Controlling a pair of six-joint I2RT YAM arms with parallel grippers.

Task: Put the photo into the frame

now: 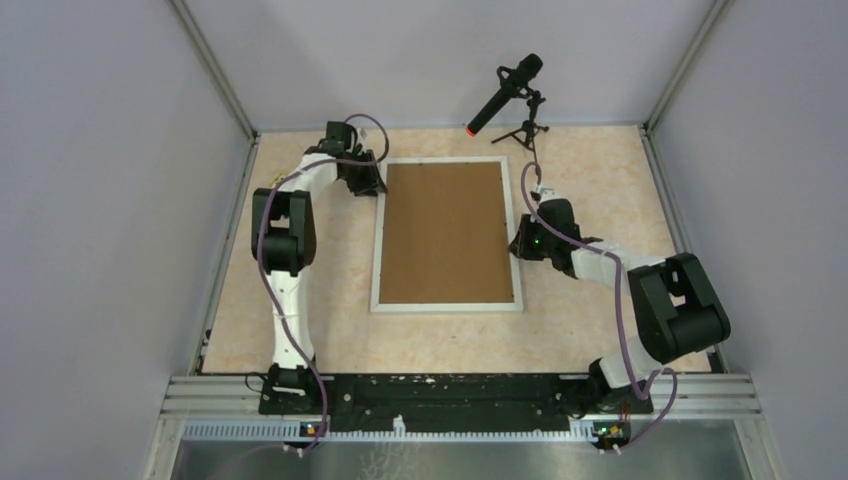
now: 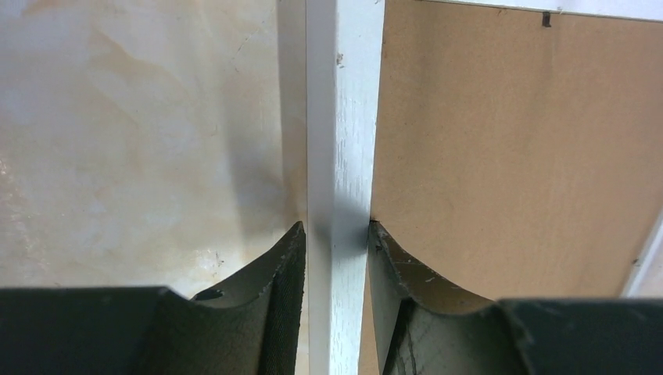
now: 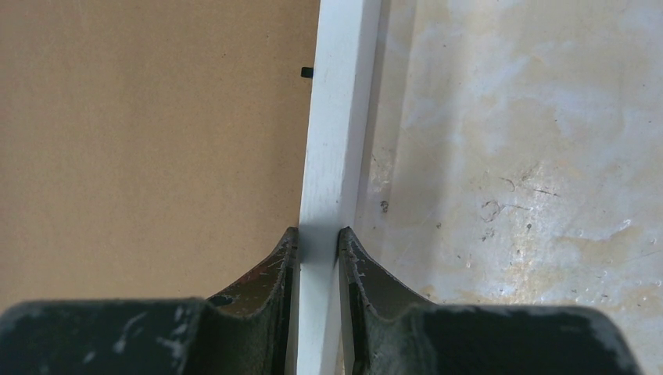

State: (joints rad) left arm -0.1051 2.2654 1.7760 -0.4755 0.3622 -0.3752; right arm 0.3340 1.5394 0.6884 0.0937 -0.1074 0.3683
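The frame (image 1: 447, 306), thin white moulding, lies flat in the middle of the table with a brown backing board (image 1: 447, 232) filling it. The photo is hidden. My left gripper (image 1: 378, 185) is part open around the frame's left rail near its far corner. In the left wrist view the white rail (image 2: 344, 117) runs between the two fingers of the left gripper (image 2: 336, 230), with the board (image 2: 500, 141) on the right. My right gripper (image 1: 517, 245) is shut on the right rail about halfway along. There the right gripper (image 3: 319, 234) pinches the rail (image 3: 336, 141), with the board (image 3: 148, 141) on the left.
A black microphone (image 1: 505, 92) on a small tripod stands at the back of the table, just beyond the frame's far right corner. Grey walls enclose the marbled tabletop (image 1: 600, 200) on three sides.
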